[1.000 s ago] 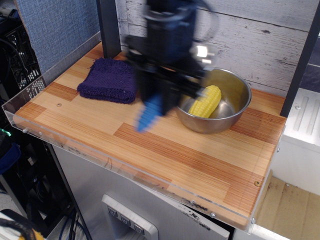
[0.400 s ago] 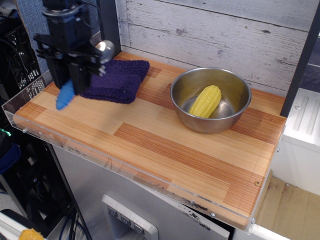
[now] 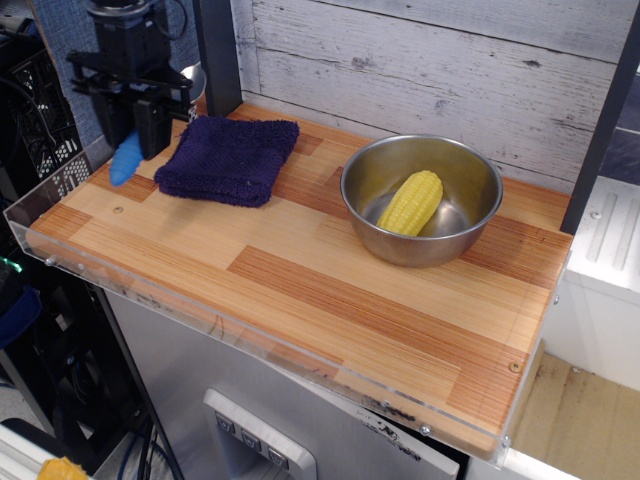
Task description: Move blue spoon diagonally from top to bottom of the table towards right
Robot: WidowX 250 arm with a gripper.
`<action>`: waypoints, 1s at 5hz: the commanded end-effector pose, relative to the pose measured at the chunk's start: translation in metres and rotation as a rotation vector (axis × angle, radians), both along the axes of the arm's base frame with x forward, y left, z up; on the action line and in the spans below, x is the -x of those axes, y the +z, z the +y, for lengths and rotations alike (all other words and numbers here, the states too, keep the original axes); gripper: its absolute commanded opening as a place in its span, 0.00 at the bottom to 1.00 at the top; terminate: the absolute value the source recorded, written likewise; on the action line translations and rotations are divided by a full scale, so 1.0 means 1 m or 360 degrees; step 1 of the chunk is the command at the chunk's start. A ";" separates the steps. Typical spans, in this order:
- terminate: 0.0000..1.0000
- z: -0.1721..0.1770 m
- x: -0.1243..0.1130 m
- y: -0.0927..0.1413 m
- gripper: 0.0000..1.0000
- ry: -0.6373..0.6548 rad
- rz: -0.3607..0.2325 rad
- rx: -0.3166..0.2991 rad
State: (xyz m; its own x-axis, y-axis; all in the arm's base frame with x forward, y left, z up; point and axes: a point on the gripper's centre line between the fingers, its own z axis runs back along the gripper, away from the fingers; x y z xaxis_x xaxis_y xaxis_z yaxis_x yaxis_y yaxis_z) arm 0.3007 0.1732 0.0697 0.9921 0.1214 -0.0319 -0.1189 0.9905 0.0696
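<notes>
The blue spoon [image 3: 128, 157] is held in my gripper [image 3: 148, 128] above the table's far left corner. Its bright-blue handle hangs down to the left and its silver bowl [image 3: 192, 78] sticks up to the right of the fingers. The gripper is shut on the spoon, just left of the dark purple-blue folded cloth [image 3: 228, 158]. The table [image 3: 330, 290] is a striped wooden top with a clear acrylic rim.
A steel bowl [image 3: 422, 200] with a yellow corn cob [image 3: 409, 201] in it stands at the back right. A black post [image 3: 216, 55] rises behind the cloth. A white plank wall [image 3: 420, 60] runs along the back edge.
My gripper has carried the spoon from beside the steel bowl leftward across the table to the far left corner, then slightly back and down.
</notes>
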 end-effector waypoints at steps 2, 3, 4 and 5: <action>0.00 -0.062 -0.034 -0.013 0.00 -0.0141 -0.0056 -0.0005; 0.00 -0.063 -0.039 -0.019 0.00 -0.0153 -0.0023 -0.0035; 0.00 -0.050 -0.037 -0.018 0.00 -0.0121 -0.0007 -0.0063; 0.00 -0.039 -0.036 -0.014 0.00 -0.0099 -0.0017 -0.0060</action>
State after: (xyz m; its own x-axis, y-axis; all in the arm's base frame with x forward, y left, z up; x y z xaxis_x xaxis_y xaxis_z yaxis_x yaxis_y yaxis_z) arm 0.3454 0.1321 0.0426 0.9963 0.0593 -0.0615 -0.0536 0.9944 0.0911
